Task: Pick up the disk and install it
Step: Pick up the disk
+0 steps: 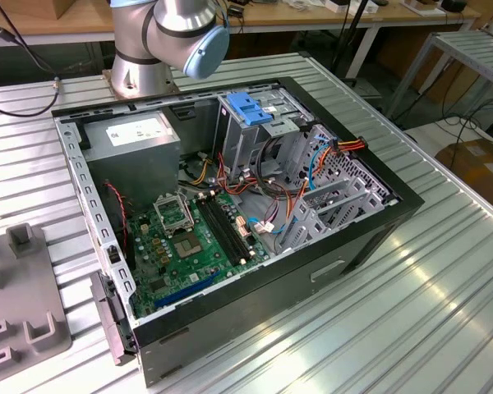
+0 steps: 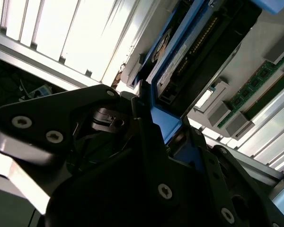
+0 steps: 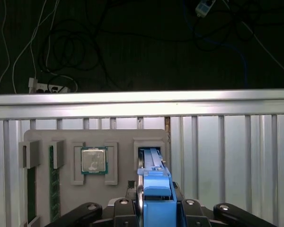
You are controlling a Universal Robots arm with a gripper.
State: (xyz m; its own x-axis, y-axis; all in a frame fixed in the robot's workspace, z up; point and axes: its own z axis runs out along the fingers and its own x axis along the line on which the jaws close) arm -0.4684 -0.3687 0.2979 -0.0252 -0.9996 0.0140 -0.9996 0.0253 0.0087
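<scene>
Looking along the gripper (image 2: pixel 165 125) in the second wrist view: clamped with both jaws on the disk (image 2: pixel 191 49), one jaw on each side of its bright blue carrier. Gripped by the blue plastic edge, probably to keep the jaws off the grey drive and its label. Held on edge, thin side up, likely for sliding straight in or out of a narrow slot.

In the first wrist view, hanging right over the grey parts tray (image 3: pixel 123 138), with the far end of the disk at the tray's tall narrow slot. Hard to tell whether seated in the slot or lifted clear. Beside that slot, in its own square pocket, a processor chip (image 3: pixel 93 160); further along, a green memory stick (image 3: pixel 52 182) standing on edge. Separate pockets, seemingly to stop parts from sliding and to keep each in a known spot for grabbing. All of this on the ribbed metal table (image 3: pixel 227 156).

In the exterior view, an open computer case (image 1: pixel 353 234) lying on its side, lid off, to leave the insides easy to reach from above. Inside, a metal drive cage (image 1: pixel 234 144) with a blue latch (image 1: pixel 248 107) on top, next to the grey power supply (image 1: pixel 135 144). Not yet put into the case, judging by the grip at the tray.
</scene>
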